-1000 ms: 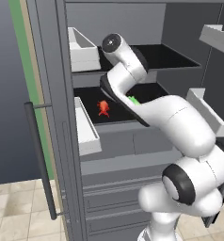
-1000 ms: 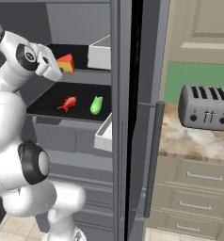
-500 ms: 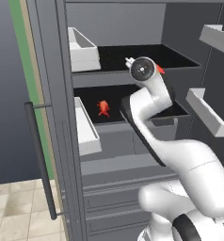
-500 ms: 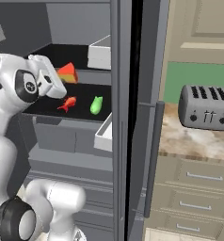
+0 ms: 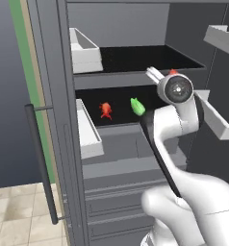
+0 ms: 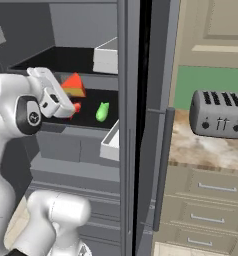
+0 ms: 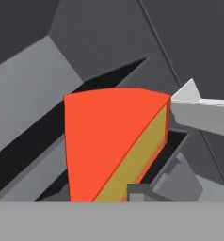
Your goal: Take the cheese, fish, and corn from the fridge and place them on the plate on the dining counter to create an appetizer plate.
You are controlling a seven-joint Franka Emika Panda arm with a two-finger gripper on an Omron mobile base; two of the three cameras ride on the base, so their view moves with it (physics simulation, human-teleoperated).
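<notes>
The fridge [image 5: 117,158] stands open. My gripper [image 6: 67,94] is shut on the cheese [image 6: 73,85], an orange-red wedge with a yellow side, held just in front of the upper shelf edge. In the hand view the cheese [image 7: 111,141] looms large right above one fingertip [image 7: 138,191]. From the left base camera just its red tip [image 5: 173,72] peeks over the arm's wrist joint. The fish [image 5: 105,109] and the green corn [image 5: 137,106] lie side by side on the black lower shelf; the fish [image 6: 76,106] is partly behind my hand, the corn [image 6: 102,111] is in full sight. The plate and dining counter are out of view.
White door bins [image 5: 85,52] hang on the left door, whose long dark handle [image 5: 40,163] runs down its edge. More bins [image 5: 221,40] jut from the right door. A grey toaster [image 6: 216,112] sits on a marbled counter [image 6: 211,152] right of the fridge.
The arm has swung across the fridge opening and pulled back. The cheese has come off the upper shelf and moved down and outward with the gripper. Fish and corn stayed put.
</notes>
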